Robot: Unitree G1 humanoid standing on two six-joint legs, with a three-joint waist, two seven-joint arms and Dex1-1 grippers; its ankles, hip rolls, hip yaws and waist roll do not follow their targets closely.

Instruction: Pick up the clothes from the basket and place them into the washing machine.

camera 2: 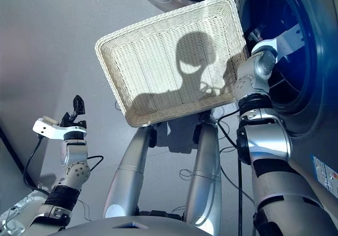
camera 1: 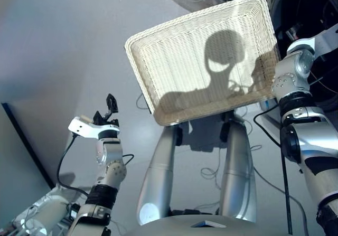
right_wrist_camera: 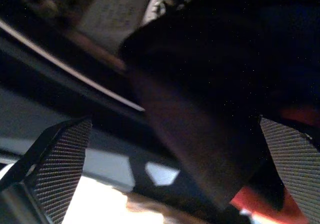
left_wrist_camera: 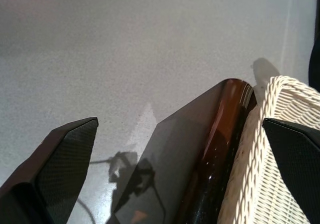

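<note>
The cream wicker basket (camera 1: 158, 51) sits tilted in front of me, and no clothes show inside it. At the right is the washing machine (camera 2: 311, 88), its round drum mouth open. My right arm reaches into the drum, so the head views hide its gripper. In the right wrist view my right gripper (right_wrist_camera: 175, 174) is open in the dark drum. Dark cloth (right_wrist_camera: 225, 58) lies ahead of it, and a coral-red patch (right_wrist_camera: 260, 204) shows by one finger. My left gripper (camera 1: 104, 111) is raised at the basket's left, open and holding nothing. Its wrist view shows the basket's corner (left_wrist_camera: 265, 134).
Loose cables (camera 1: 211, 167) lie on the grey floor (camera 1: 63, 46) below the basket. A dark panel edge (camera 1: 16, 141) runs along the far left.
</note>
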